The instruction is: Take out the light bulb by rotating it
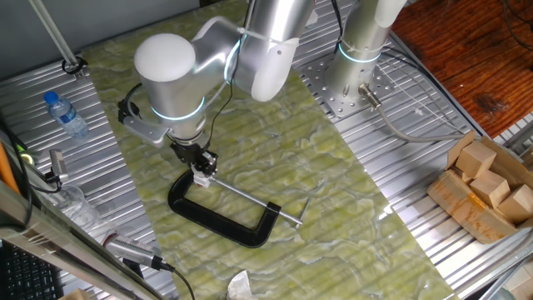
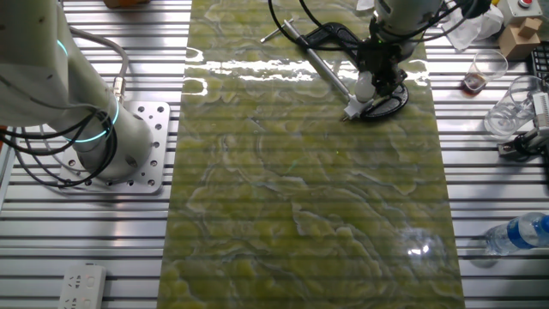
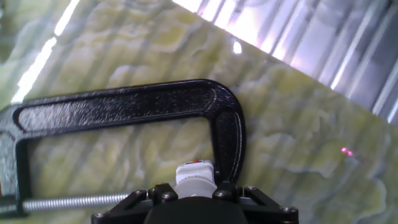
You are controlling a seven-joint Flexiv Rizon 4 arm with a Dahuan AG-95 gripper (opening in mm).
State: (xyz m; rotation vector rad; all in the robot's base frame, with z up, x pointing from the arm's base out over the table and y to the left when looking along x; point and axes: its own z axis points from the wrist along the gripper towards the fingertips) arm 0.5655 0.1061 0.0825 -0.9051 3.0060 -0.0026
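Observation:
The black C-clamp [image 1: 218, 218] lies on the green mat, and its screw holds a small boxy white socket fitting [image 2: 352, 110]. The frosted white light bulb [image 2: 365, 85] sticks up from that fitting. My gripper [image 2: 371, 83] comes down from above and its fingers are closed around the bulb. In the hand view the bulb [image 3: 196, 189] sits between the black fingers [image 3: 163, 194], with the fitting [image 3: 194, 169] just beyond it and the clamp's curved frame [image 3: 124, 106] behind. In one fixed view the gripper [image 1: 202, 167] hides most of the bulb.
A plastic bottle [image 1: 65, 114] lies on the slatted table at the left. A box of wooden blocks [image 1: 487, 187] stands at the right. A crumpled white paper scrap [image 1: 241, 286] lies at the mat's front edge. Glass cups [image 2: 480, 70] and a power strip [image 2: 81, 283] lie off the mat.

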